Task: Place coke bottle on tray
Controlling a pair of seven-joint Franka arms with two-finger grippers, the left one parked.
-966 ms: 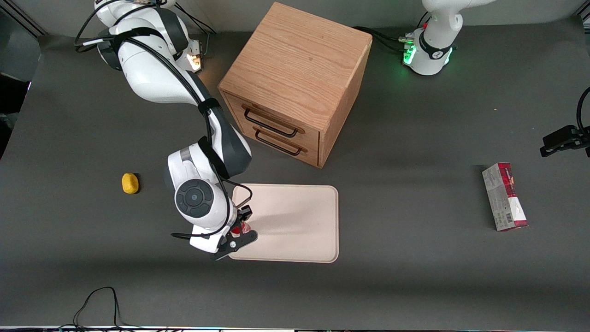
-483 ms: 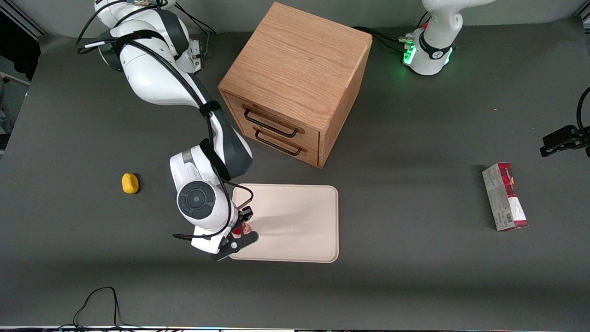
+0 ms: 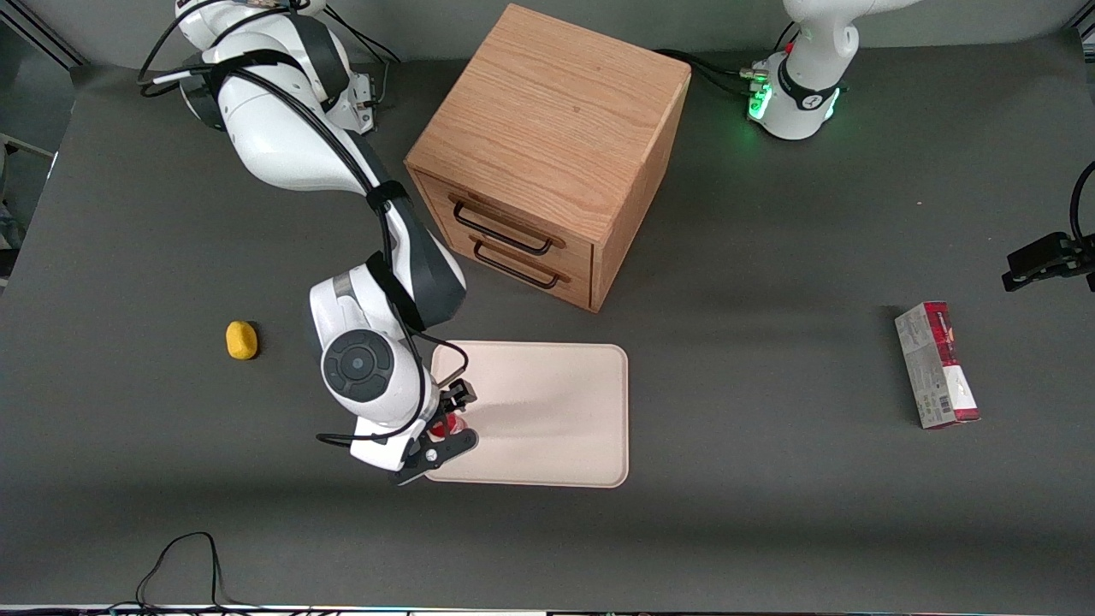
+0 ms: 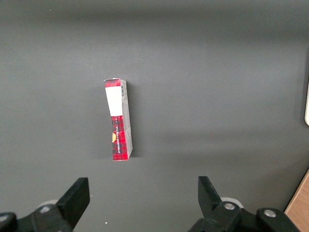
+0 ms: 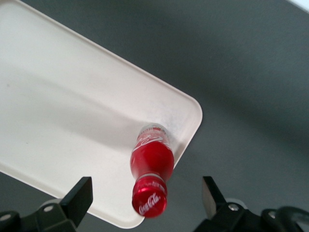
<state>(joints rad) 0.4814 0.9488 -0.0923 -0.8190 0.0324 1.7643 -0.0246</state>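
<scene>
The coke bottle [image 5: 151, 166] stands upright on the tray [image 5: 58, 106], directly below the claw [image 5: 147, 200], close to one rounded corner of the tray. White script reading "Coca-Cola" shows on its red cap, and a paler script logo wraps the lower body near the base; the base is pale and silvery. The claw's two fingers [image 5: 79, 195] are spread wide on either side of the bottle with clear space between each and it, so the claw holds nothing.

From the front, the claw [image 3: 446, 421] hangs over the tray [image 3: 547, 411] at its end toward the working arm, and the wrist hides all of the coke bottle [image 3: 444, 427] but a speck of red.

Well away from the claw, toward the parked arm's end of the bench [image 3: 770, 342], lies a red-and-grey carton [image 3: 936, 364]; its print is too small to read. A small yellow object [image 3: 241, 340] lies near the claw, off the tray, its kind unclear. A wooden drawer cabinet [image 3: 547, 154] stands farther from the front camera than the claw.
</scene>
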